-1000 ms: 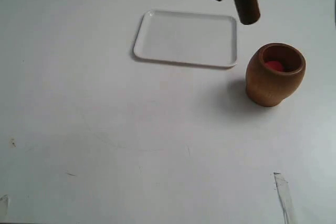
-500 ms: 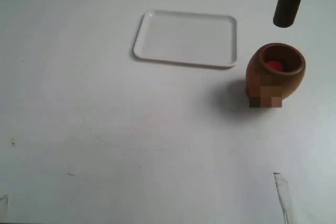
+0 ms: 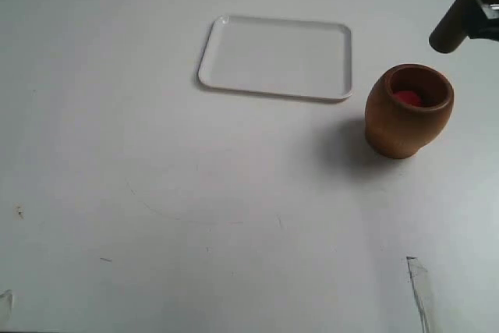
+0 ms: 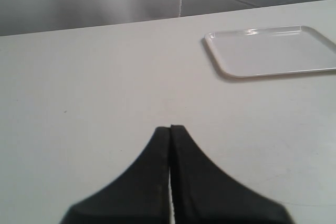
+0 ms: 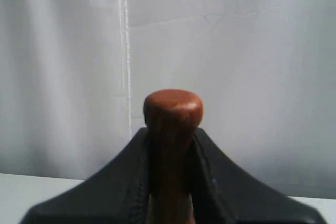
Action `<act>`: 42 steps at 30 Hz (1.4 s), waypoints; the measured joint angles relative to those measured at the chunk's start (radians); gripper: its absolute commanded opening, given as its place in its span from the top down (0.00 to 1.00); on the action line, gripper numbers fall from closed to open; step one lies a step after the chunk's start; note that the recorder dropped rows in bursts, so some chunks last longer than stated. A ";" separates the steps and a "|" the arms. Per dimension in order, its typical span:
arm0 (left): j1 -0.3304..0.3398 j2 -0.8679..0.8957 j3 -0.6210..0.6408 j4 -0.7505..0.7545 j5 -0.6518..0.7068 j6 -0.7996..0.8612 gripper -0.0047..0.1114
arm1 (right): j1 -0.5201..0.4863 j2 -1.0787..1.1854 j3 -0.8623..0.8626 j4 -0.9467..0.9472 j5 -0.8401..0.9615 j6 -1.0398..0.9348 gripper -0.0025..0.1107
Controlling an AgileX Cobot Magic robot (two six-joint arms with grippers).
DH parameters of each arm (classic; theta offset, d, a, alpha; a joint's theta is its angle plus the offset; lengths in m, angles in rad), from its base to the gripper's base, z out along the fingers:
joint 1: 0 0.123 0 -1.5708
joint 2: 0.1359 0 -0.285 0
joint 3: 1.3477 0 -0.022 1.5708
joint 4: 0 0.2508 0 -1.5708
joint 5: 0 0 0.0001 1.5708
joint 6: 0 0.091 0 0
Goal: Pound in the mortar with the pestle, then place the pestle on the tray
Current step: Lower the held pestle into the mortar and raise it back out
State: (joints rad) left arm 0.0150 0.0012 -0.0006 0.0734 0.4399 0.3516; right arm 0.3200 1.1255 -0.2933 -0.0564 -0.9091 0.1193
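The pestle [image 3: 448, 37] is drifting rightward, away from over the tray [image 3: 273, 56], now hanging at one o'clock of the mortar [image 3: 408, 111]. The right pincer [image 5: 172, 136] is clamping its shaft; the left pincer [image 4: 170, 129] is resting closed, empty.

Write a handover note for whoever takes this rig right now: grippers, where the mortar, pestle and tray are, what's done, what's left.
Left gripper: shut, holding nothing, over the table.
Right gripper: shut on the pestle, held in the air near the mortar, not in it.
Mortar: upright beside the tray, something red inside.
Done: pestle picked up; pounding cannot be judged.
Left: pound if needed, then lay the pestle on the tray.
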 measured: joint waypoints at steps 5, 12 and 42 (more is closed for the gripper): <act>0.000 0.000 0.000 0.000 0.000 0.000 0.96 | 0.000 0.191 0.031 0.002 -0.132 -0.006 0.98; 0.000 0.000 0.000 0.000 0.000 0.000 0.96 | 0.000 0.552 0.029 0.011 -0.348 0.001 0.98; 0.000 0.000 0.000 0.000 0.000 0.000 0.96 | 0.000 -0.018 0.030 0.050 -0.256 -0.079 0.98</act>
State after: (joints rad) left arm 0.0150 0.0012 -0.0006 0.0734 0.4399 0.3516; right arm 0.3200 1.1072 -0.2636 -0.0063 -1.1653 0.0400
